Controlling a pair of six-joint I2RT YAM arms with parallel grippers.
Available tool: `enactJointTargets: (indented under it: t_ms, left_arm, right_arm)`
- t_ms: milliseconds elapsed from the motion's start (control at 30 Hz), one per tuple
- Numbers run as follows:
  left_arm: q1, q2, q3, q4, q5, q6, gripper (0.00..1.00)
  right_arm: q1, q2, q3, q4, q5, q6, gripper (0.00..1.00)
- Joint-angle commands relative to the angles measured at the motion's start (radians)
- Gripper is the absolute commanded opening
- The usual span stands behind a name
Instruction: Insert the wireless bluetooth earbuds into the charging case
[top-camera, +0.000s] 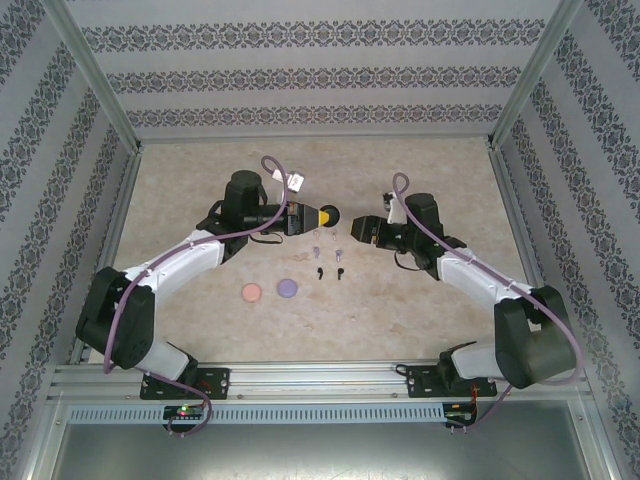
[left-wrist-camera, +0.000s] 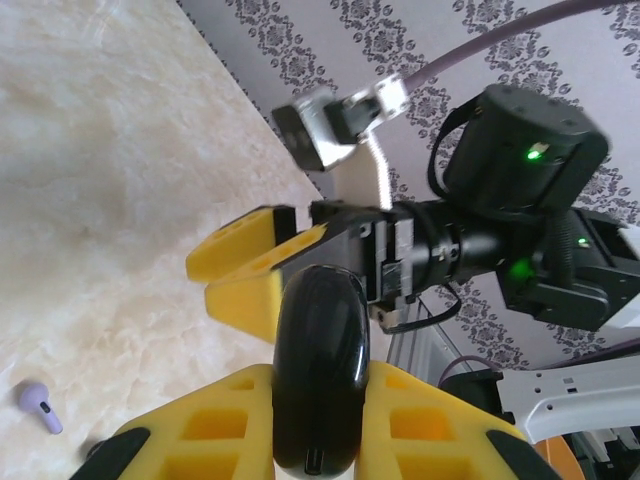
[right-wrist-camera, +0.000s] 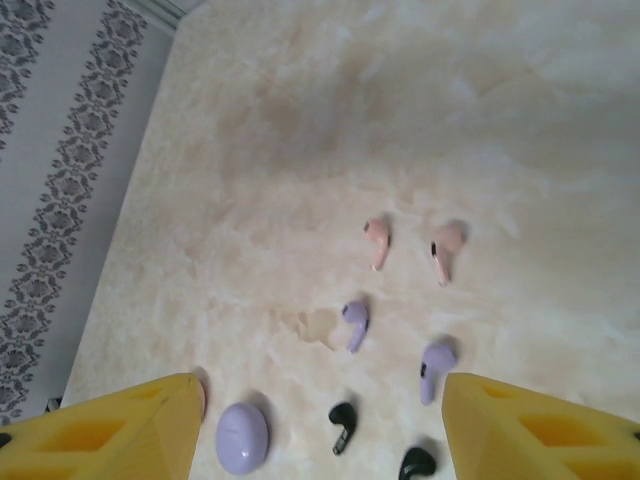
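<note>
My left gripper (top-camera: 324, 215) is shut on a glossy black charging case (left-wrist-camera: 320, 370), held above the table edge-on between its yellow fingers (left-wrist-camera: 440, 425). The case (top-camera: 333, 215) points toward my right gripper (top-camera: 355, 228), whose yellow fingers (left-wrist-camera: 245, 275) stand apart just beyond the case's far end. In the right wrist view that gripper (right-wrist-camera: 322, 392) is open and holds nothing. Below it the wireless bluetooth earbuds lie loose in pairs: pink (right-wrist-camera: 378, 240) (right-wrist-camera: 445, 246), purple (right-wrist-camera: 355, 322) (right-wrist-camera: 435, 366) and black (right-wrist-camera: 342, 425) (right-wrist-camera: 415, 462).
A closed purple case (right-wrist-camera: 241, 437) lies left of the black earbuds; on the table it (top-camera: 288, 288) sits beside a pink case (top-camera: 251, 292). A purple earbud (left-wrist-camera: 38, 405) lies low on the left. Patterned walls and a metal frame (top-camera: 100, 90) enclose the table.
</note>
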Motion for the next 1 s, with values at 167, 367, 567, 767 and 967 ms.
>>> enactJointTargets:
  t_ms: [167,367,567,767,967]
  left_arm:
    - [-0.003,-0.021,0.021,0.038,0.023,0.001,0.00]
    - [-0.003,-0.013,0.024,0.027,0.015,0.007,0.00]
    - [-0.003,-0.006,0.034,0.022,0.015,0.010,0.00]
    - [-0.003,-0.006,0.046,0.017,0.017,0.011,0.00]
    - [-0.004,-0.016,0.057,0.020,0.023,0.006,0.00]
  right_arm:
    - [0.032,-0.179,0.004,0.013,-0.056,0.038,0.67]
    - [0.093,-0.160,0.103,0.012,-0.036,0.044,0.68]
    - [0.125,-0.078,0.163,0.017,-0.033,0.035,0.68]
    - [0.109,-0.022,0.121,0.036,-0.012,0.030,0.66]
    - [0.051,-0.001,0.046,0.075,-0.006,0.045,0.64]
